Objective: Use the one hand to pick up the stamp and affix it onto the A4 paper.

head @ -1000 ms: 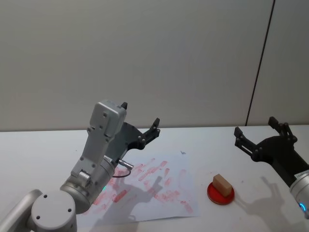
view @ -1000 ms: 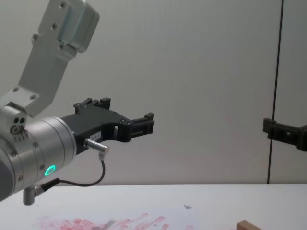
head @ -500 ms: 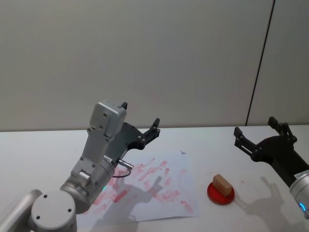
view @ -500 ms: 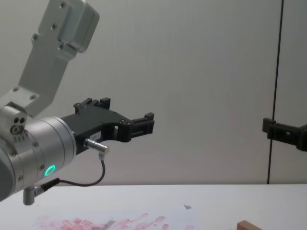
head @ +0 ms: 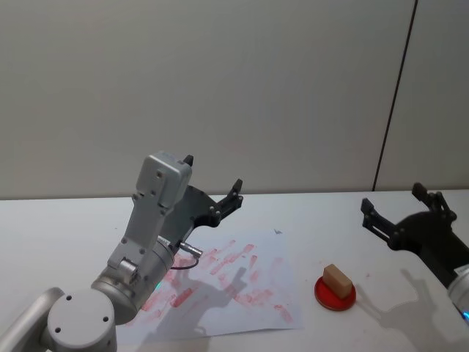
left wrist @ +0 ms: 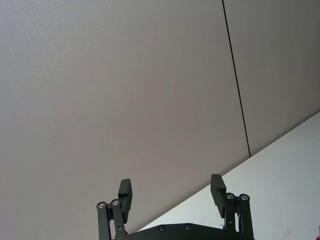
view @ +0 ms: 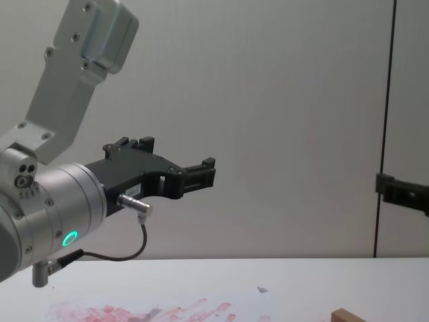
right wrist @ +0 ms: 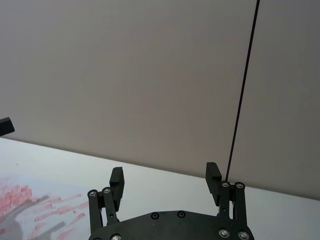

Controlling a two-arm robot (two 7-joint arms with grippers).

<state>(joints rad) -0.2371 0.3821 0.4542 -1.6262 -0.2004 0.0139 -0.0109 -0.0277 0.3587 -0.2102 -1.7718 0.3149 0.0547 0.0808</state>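
Note:
The stamp [head: 337, 279], a small light-brown wooden block, rests on a round red pad [head: 329, 298] on the white table; its top edge also shows in the chest view [view: 347, 315]. To its left lies the A4 paper [head: 253, 249], smeared with red ink prints [view: 154, 312]. My right gripper [head: 393, 198] hovers open above and to the right of the stamp, nothing between its fingers [right wrist: 116, 180]. The left gripper [head: 212, 172] is held open in the air over the paper's far left part, empty [left wrist: 170, 190].
The left arm's big silver wrist [view: 47, 215] with a green ring and black cable hangs over the paper's left side. A grey wall with a dark vertical seam [head: 396, 95] stands behind the table [head: 330, 220].
My right gripper has shifted a little to the right and slightly down, away from the paper. The left arm, stamp and paper have not moved.

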